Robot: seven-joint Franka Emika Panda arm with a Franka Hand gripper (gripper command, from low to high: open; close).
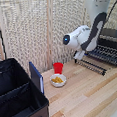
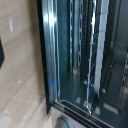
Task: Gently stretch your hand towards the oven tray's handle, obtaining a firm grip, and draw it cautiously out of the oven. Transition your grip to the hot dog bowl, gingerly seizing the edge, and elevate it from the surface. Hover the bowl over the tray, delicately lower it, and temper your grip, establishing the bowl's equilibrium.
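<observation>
Claw state impossible to tell. Oven tray (image 1: pixel 105 55), far right: stiff, light wire; best pinched mid-handle (image 1: pixel 90 65). Hot dog bowl (image 1: pixel 58 80): rim-grippable, tippy.

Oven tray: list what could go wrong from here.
1. The oven tray sits at the oven; a hard pull might tip it.
2. The gripper hovers near the handle; its fingers are not visible, so a missed grip is possible.
3. The red cup stands against the hot dog bowl and could be knocked.
</observation>
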